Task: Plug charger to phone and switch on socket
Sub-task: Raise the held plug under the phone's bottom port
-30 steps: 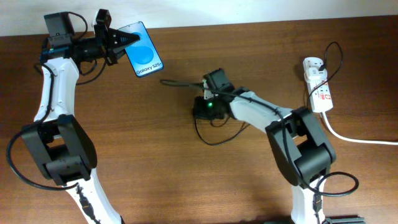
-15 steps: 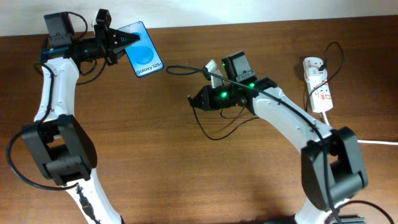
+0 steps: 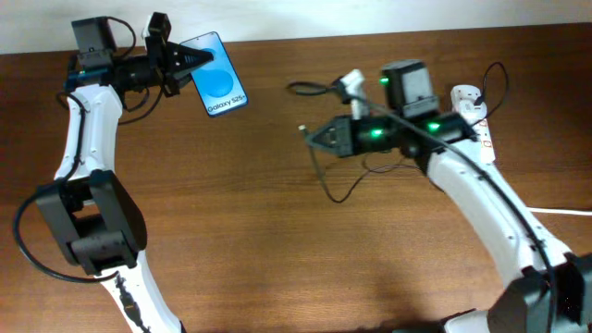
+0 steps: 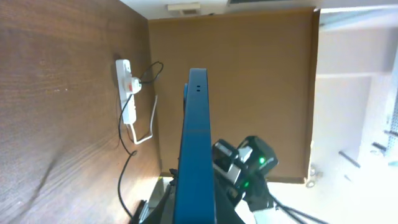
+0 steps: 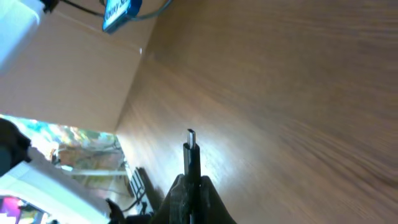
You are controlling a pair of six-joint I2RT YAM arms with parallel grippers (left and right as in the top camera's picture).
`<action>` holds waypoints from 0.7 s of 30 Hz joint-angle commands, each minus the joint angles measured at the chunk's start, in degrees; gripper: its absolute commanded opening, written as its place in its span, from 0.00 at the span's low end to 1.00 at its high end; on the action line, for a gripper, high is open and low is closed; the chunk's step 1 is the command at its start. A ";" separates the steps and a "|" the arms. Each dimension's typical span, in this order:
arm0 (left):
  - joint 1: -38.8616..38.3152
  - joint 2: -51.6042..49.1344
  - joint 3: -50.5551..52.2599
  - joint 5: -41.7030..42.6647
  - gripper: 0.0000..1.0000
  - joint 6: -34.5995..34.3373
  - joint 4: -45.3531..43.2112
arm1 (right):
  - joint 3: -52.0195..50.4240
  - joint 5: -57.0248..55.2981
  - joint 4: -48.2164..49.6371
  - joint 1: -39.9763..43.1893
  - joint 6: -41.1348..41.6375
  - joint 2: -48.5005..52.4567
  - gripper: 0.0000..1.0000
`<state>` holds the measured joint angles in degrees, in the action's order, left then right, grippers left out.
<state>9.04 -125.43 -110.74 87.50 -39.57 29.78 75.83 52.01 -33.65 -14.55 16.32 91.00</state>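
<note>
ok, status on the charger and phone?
Left gripper shut on phone. Right gripper shut on charger, tip forward. Not plugged in; nothing in between.

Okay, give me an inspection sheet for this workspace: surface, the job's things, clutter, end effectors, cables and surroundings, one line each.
Surface: brown wood-grain table.
Job's things: phone at the far left corner, blue screen up; charger connector tip apart from the phone, not plugged in; socket at the far right side.
Clutter: nothing seen.
End effectors: left end effector shut on the phone; right end effector shut on the charger.
Cables: the charger's thin black cable hangs in a loop below the right arm; white cord runs from the socket off the table's right edge.
Surroundings: pale wall behind the table.
</note>
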 commanded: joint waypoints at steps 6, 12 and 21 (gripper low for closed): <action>-3.34 0.17 -0.63 2.56 0.00 2.19 -0.15 | -7.61 7.10 1.55 3.06 -3.89 -6.67 0.04; -6.47 0.17 -0.63 2.49 0.00 4.76 -0.15 | -10.82 12.94 7.08 3.04 -0.72 -7.39 0.04; -9.81 0.17 -0.63 2.51 0.00 5.18 -0.15 | -21.66 13.94 34.40 0.98 20.61 -7.39 0.04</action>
<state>-0.49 -125.43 -110.74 87.68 -35.53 29.76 58.06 64.36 -6.66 -12.12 26.41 84.79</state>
